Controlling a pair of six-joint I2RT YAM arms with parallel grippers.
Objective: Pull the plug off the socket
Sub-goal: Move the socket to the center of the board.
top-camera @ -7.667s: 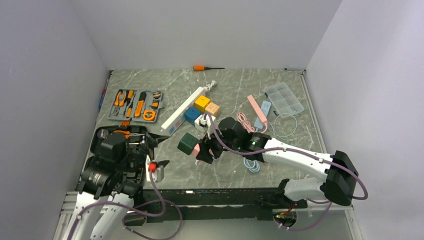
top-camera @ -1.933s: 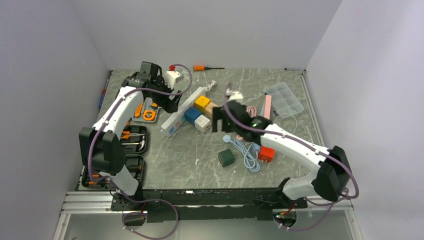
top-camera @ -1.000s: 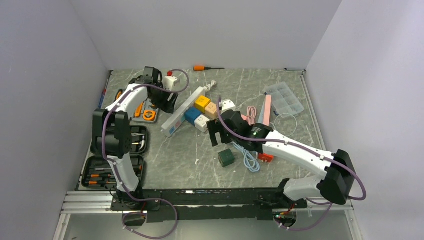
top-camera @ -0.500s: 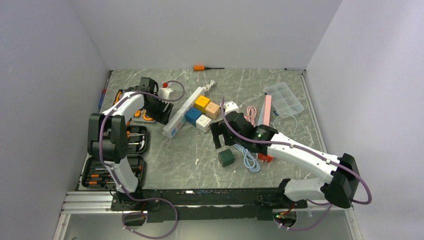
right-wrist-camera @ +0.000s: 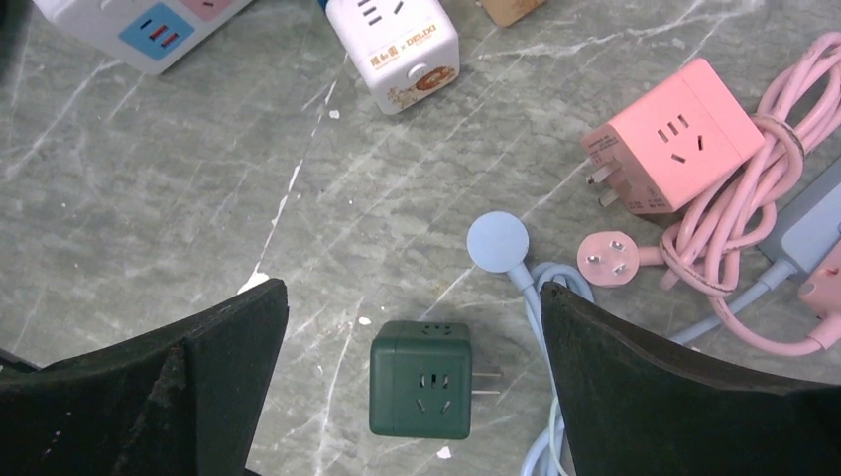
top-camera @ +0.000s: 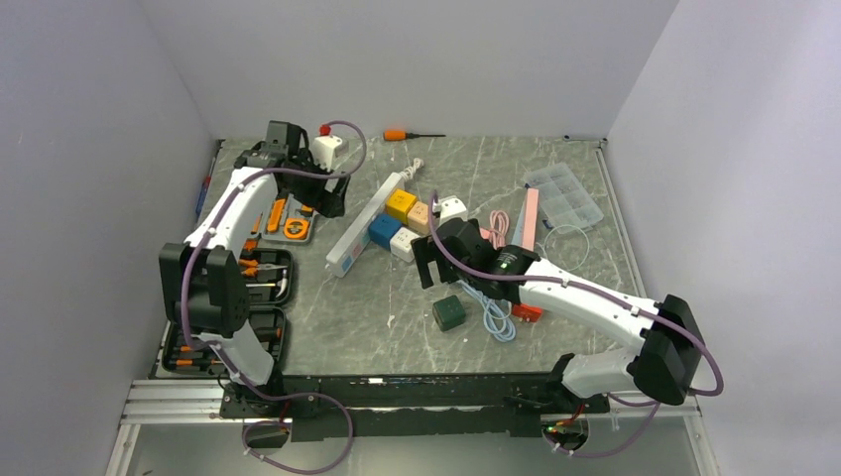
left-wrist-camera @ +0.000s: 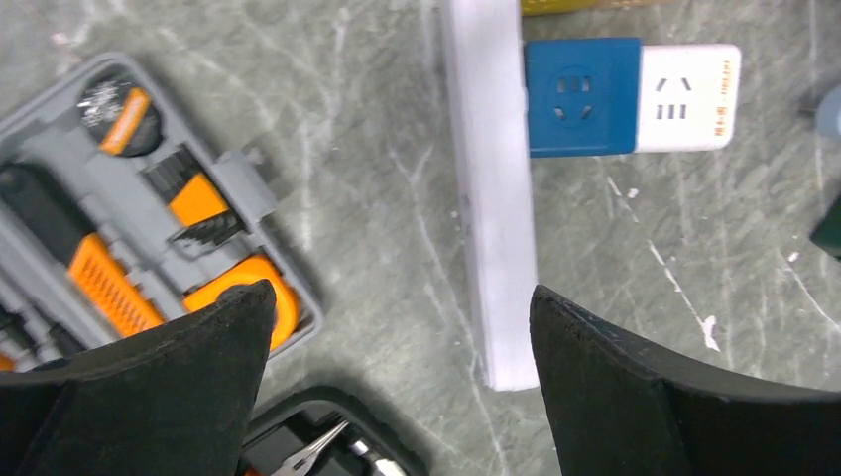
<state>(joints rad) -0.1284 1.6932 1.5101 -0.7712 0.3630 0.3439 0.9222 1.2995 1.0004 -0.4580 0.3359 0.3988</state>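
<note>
**Both hands empty, plugs still on the strip**

Closest to you, the dark green cube plug (right-wrist-camera: 421, 392) lies loose on the grey stone table (top-camera: 397, 317). Its prongs stick out to the side, pushed into nothing. Your right gripper (right-wrist-camera: 412, 297) hangs right above it with its fingers spread wide, and it holds nothing. Just past it, a pink cube plug (right-wrist-camera: 674, 149) lies loose too, with a pink cord beside it.

A bit further back is the long white power strip (left-wrist-camera: 491, 198). A blue cube plug (left-wrist-camera: 580, 97) is pressed against its side. A white block plug (left-wrist-camera: 689, 97) sits tight on the blue one's outer end. Further along the strip are a yellow cube (top-camera: 401, 205) and a tan cube (top-camera: 421, 213). I cannot tell for sure if those two are pushed in.

Your left gripper (left-wrist-camera: 397, 307) hovers over bare table, between the strip and the grey tool tray with orange tools (left-wrist-camera: 149, 228). Its fingers are wide apart too, and empty. Far at the back lies an orange screwdriver (top-camera: 402, 134).

I think you are between pulls, and no plug is being grabbed right now. For the next move, pick one plug, like the blue cube. Hold the strip down with the left fingers. Close the right fingers on the cube and pull it straight away from the strip, or the strip may slide along with it.
</note>
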